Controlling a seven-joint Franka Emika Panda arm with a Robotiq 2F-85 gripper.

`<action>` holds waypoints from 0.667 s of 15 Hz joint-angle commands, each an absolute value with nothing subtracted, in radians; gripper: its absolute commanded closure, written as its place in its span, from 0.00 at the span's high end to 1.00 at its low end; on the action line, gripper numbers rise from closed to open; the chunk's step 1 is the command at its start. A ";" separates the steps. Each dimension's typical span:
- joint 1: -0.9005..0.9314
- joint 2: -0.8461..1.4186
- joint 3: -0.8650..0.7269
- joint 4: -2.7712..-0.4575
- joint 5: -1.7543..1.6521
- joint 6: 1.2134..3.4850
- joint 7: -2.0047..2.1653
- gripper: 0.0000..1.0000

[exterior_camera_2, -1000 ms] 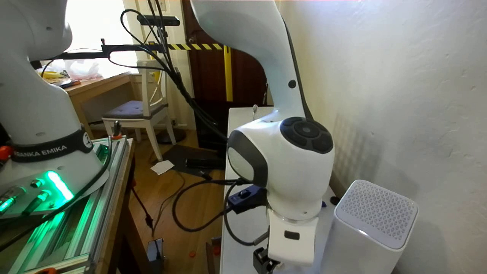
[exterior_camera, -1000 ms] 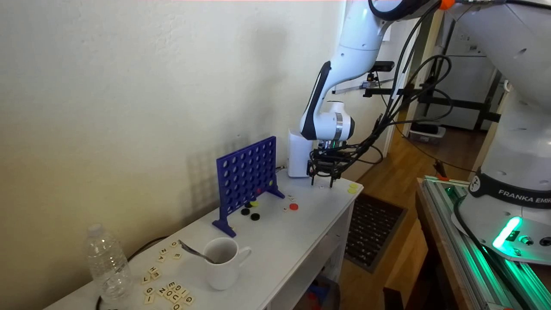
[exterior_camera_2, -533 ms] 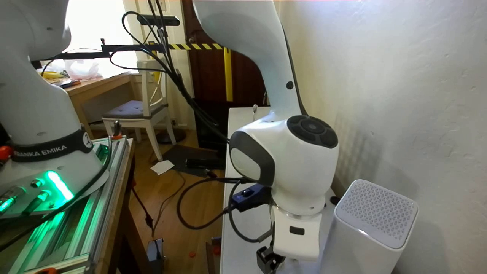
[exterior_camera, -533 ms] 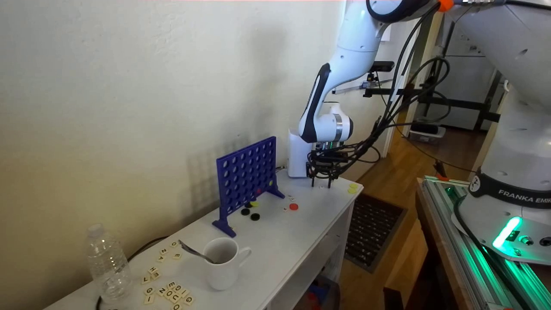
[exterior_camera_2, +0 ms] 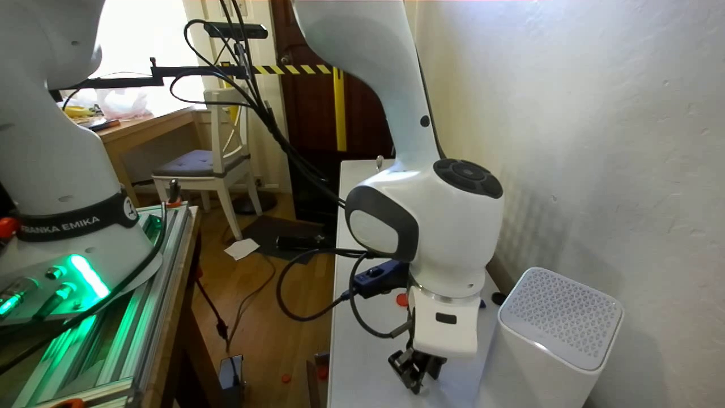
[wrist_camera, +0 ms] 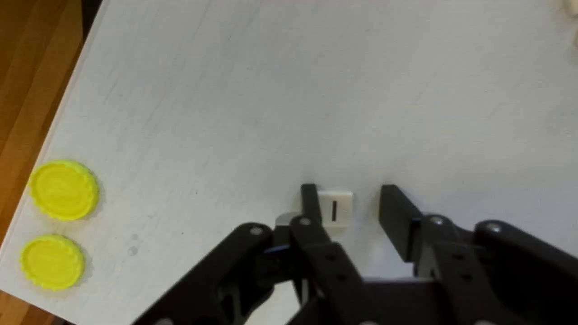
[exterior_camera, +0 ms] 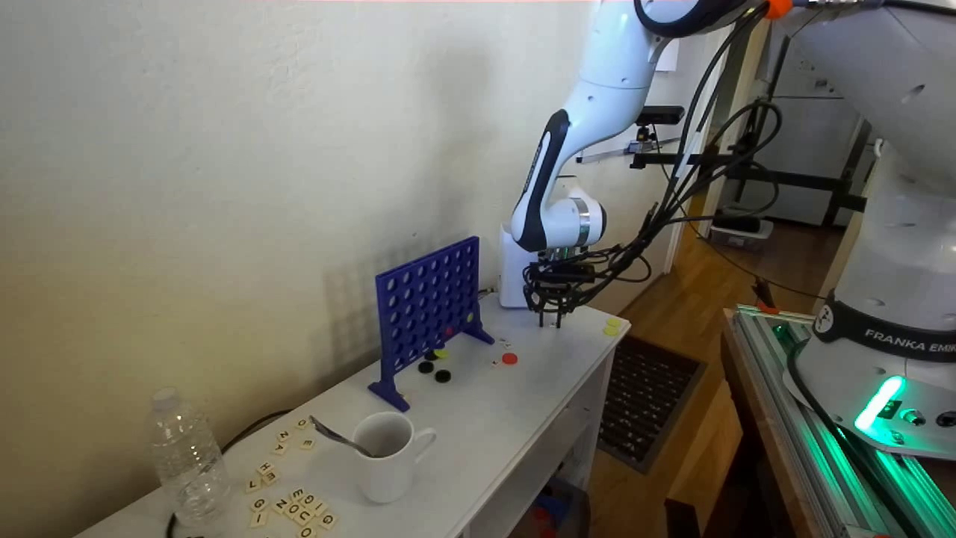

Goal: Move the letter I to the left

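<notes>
Cream letter tile [wrist_camera: 335,209], marked I, quantity one, flat on the white worktop [wrist_camera: 203,113]; hazards entered first. Off-centre closing: should the claw [wrist_camera: 350,192] be brought together as it stands, the tile would probably be shoved sideways by the nearer finger [wrist_camera: 311,203] before the farther finger [wrist_camera: 397,219] was met. Missed grip: little edge is offered by so thin a piece, so it could be passed over if the tips were held too high, or the worktop scraped if they were set too low; whether the tips are resting on it cannot be told. Overrun: if leftward in the wrist view is what is meant, two yellow game discs [wrist_camera: 64,190] are found on that side, close to the worktop's edge, and could be struck by too long a carry or push. Position: the tile is set between the two fingers, which are held apart with nothing clamped. It is placed just beside the finger at the left of the wrist view, one margin seemingly overlapped by it, contact uncertain; bare worktop is shown between the tile and the opposite finger. By judgement, centring of the claw over the tile is called for before any closing.
</notes>
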State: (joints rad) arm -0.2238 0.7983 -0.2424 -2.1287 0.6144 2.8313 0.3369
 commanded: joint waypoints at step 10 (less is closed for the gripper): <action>-0.284 0.519 -0.014 -2.337 0.638 2.962 0.191 0.05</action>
